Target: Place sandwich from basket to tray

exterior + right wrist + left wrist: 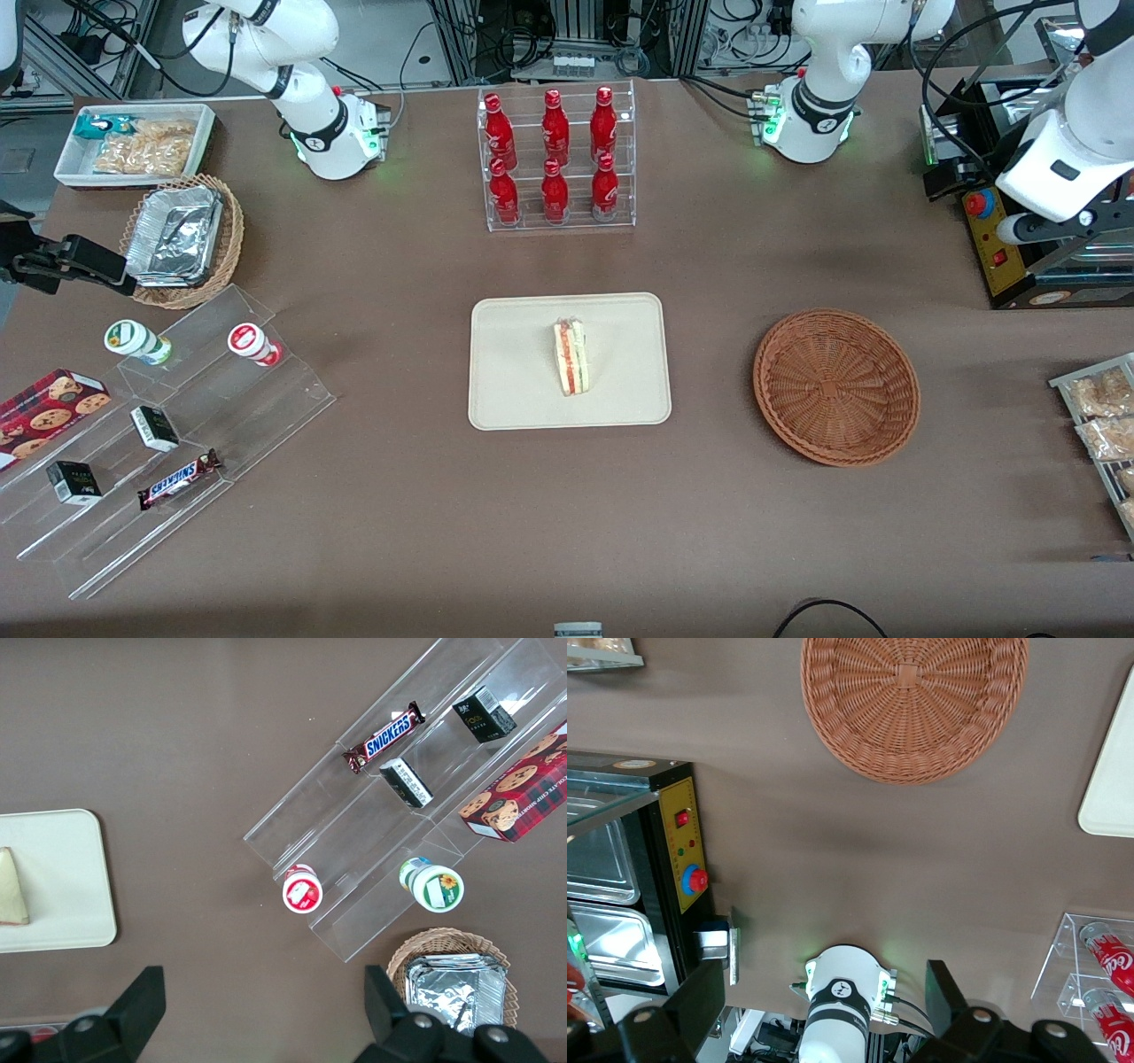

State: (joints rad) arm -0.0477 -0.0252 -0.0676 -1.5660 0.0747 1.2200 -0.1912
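Brown table (pixel 399 514) bears tray (pixel 514 390), basket (pixel 835 386), gripper (pixel 824 1014) above.

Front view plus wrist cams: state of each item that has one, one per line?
sandwich: lying on the tray, filling side visible
tray: flat on the table, holds only the sandwich
basket: upright, empty
gripper: open, raised over the table's working-arm end, holding nothing
cola bottles: upright in the clear rack
foil containers: stacked in the tan wicker basket
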